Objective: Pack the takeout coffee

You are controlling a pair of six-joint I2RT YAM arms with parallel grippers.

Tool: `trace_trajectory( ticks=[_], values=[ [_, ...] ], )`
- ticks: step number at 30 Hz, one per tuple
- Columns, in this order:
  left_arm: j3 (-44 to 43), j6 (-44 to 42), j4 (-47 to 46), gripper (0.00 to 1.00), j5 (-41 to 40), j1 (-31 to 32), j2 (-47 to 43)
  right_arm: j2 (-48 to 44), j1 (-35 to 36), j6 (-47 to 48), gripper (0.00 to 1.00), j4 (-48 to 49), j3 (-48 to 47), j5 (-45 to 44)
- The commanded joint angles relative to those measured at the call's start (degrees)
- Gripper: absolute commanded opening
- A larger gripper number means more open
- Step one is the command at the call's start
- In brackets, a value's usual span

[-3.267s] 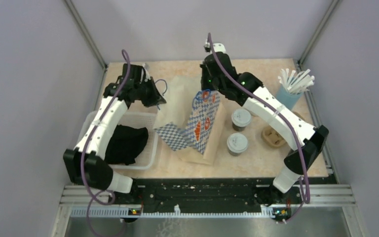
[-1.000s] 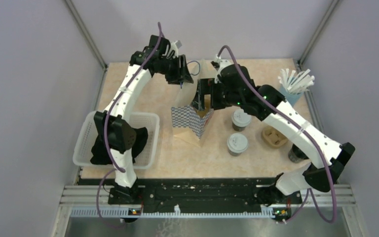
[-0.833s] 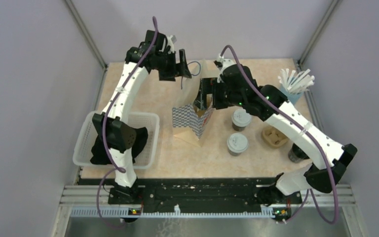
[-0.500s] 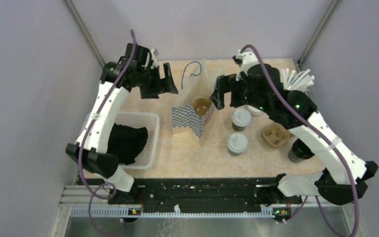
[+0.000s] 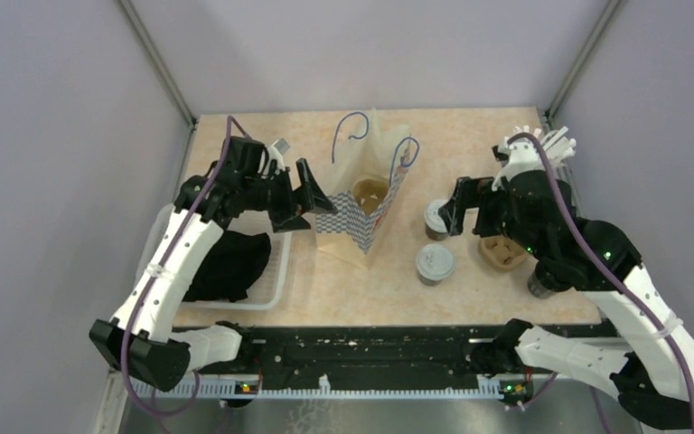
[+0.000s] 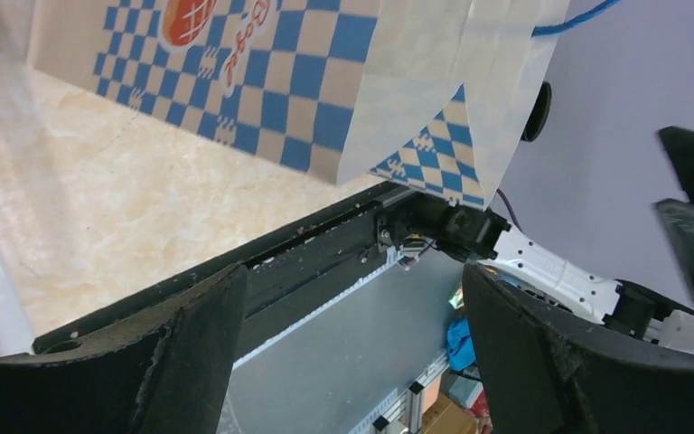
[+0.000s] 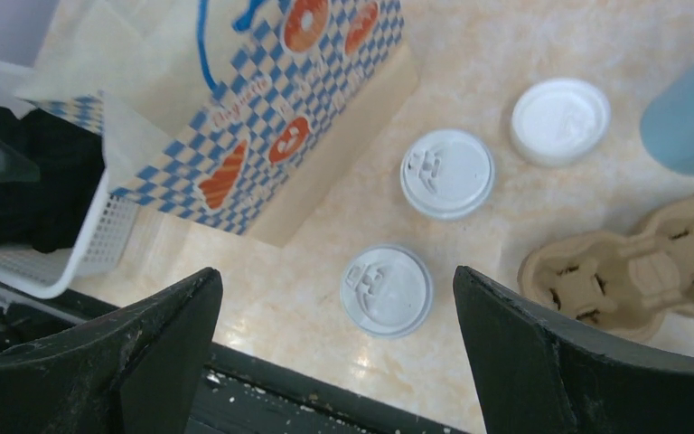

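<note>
The takeout coffee is two lidded cups on the table right of the bag, the far cup (image 5: 437, 217) (image 7: 447, 173) and the near cup (image 5: 435, 262) (image 7: 386, 290). The checkered paper bag (image 5: 366, 194) (image 7: 262, 117) (image 6: 325, 81) stands upright with its mouth open and something brown inside. My right gripper (image 5: 454, 206) (image 7: 336, 276) hangs open above the cups, beside the far one, holding nothing. My left gripper (image 5: 312, 208) (image 6: 352, 280) is open and empty just left of the bag, near its lower side.
A loose white lid (image 7: 559, 120) lies behind the cups. A brown cup carrier (image 5: 501, 250) (image 7: 633, 271) sits to their right, with a blue cup of straws (image 5: 538, 158) behind it. A white basket (image 5: 276, 280) holding black cloth is at the left. A black cup (image 5: 542, 282) peeks from under my right arm.
The left gripper opened, let go of the bag handle and moved back beside the bag. The right arm let go of the bag's right handle and swung right over the cups.
</note>
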State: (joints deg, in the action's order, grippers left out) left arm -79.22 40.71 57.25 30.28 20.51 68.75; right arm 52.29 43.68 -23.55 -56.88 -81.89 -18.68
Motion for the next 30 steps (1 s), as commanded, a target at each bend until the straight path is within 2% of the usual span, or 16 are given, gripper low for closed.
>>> trace_trajectory(
  ticks=[1,3,8,11,15,17,19,22,26,30],
  values=[
    [1.6,3.7,-12.5,0.93,2.9,0.8,1.8,-1.8,-0.3,-5.1,0.99,1.4,6.6,1.2],
    [1.0,2.9,-15.5,0.92,3.5,0.8,5.4,-1.6,-0.3,-6.2,0.99,3.2,8.1,2.3],
    [-6.6,-2.8,-14.8,0.90,-4.2,-1.1,14.4,0.2,-0.3,-7.4,0.99,6.0,9.7,3.8],
    [-13.2,-6.9,-16.1,0.89,-8.8,-1.8,18.9,2.6,-0.4,-4.8,0.99,3.6,8.1,2.1],
    [-24.4,-11.0,-10.3,0.91,-13.7,-2.1,25.9,6.9,-0.5,0.9,0.99,-1.9,4.5,0.1],
    [-27.4,-12.0,-7.6,0.91,-14.7,-2.0,27.2,9.8,-0.5,3.8,0.99,-4.1,3.6,1.4],
    [-27.4,-12.3,-5.4,0.91,-15.4,-1.6,26.5,11.9,-0.5,5.6,0.99,-5.6,3.1,2.0],
    [-23.0,-10.2,-4.9,0.90,-18.2,-0.4,22.3,15.1,-0.5,6.6,0.99,-7.2,3.6,2.3],
    [-18.5,-7.0,-6.7,0.90,-19.8,0.8,18.3,21.2,0.0,2.4,0.99,-9.9,4.4,1.3],
    [-19.3,-5.8,-6.7,0.88,-20.9,3.3,19.8,25.9,2.7,-2.8,0.99,-8.7,7.1,0.2]
  ],
)
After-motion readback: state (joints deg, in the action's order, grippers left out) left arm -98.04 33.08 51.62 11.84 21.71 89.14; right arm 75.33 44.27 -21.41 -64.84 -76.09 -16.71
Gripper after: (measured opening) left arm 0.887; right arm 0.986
